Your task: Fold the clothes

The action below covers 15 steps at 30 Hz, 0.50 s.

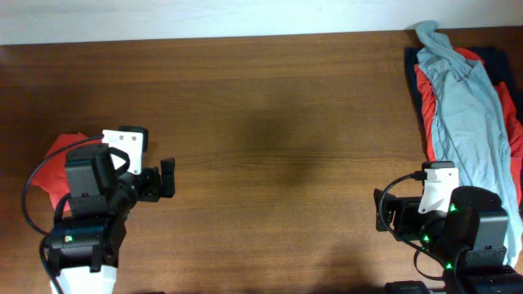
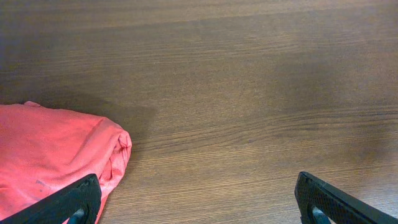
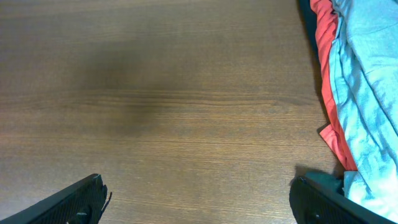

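An orange-red garment [image 1: 55, 157] lies bunched at the table's left edge, partly under my left arm; in the left wrist view this garment [image 2: 50, 155] fills the lower left, reaching my left finger [image 2: 71, 200]. My left gripper [image 1: 170, 180] [image 2: 199, 208] is open, with only bare wood between its fingers. At the far right lies a pile of clothes: a light grey-blue piece [image 1: 470, 106] [image 3: 367, 93] on top of a red one [image 1: 512, 139] [image 3: 328, 81] and a navy one [image 1: 425, 110]. My right gripper [image 1: 381, 214] [image 3: 199, 205] is open beside that pile and holds nothing.
The brown wooden table [image 1: 270, 139] stretches between the two arms. A pale wall edge [image 1: 204, 18] runs along the back. The right arm's base [image 1: 466, 245] sits right below the clothes pile.
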Tool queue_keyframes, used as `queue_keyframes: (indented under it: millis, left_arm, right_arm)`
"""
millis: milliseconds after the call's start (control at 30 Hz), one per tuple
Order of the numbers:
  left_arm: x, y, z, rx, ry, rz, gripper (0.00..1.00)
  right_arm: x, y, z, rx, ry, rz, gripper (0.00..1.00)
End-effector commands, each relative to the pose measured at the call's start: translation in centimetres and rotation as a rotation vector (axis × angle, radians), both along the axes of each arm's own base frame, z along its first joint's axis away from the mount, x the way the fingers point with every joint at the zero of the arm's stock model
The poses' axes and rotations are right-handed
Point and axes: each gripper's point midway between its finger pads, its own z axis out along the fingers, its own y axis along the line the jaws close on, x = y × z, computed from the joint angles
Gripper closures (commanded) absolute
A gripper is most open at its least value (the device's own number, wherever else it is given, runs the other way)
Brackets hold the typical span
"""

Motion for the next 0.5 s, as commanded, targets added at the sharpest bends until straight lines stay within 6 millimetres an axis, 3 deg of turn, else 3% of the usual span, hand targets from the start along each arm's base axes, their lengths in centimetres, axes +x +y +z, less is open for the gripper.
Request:
queue_keyframes:
  millis: [0,267,367,467]
  left_arm:
    - [0.1,0.3,-0.8,-0.006,0.024,0.018,0.01]
    - [0.4,0.3,-1.4,-0.007,0.049,0.018,0.01]
    - [0.4,0.3,-1.6,-0.008,0.053,0.018,0.01]
    - [0.4,0.3,-1.6,-0.007,0.053,0.018,0.01]
  right_arm:
    - [-0.2,0.0,0.2,0.001,-0.016,-0.006,0.01]
    - [-3.0,-1.0,1.8,-0.036,-0.163,-0.045,0.02]
    - [-4.7,-1.3,0.8,-0.041,-0.252,-0.060,0.01]
    - [-4.9,-1.3,-0.5,-0.037,-0.347,-0.062,0.01]
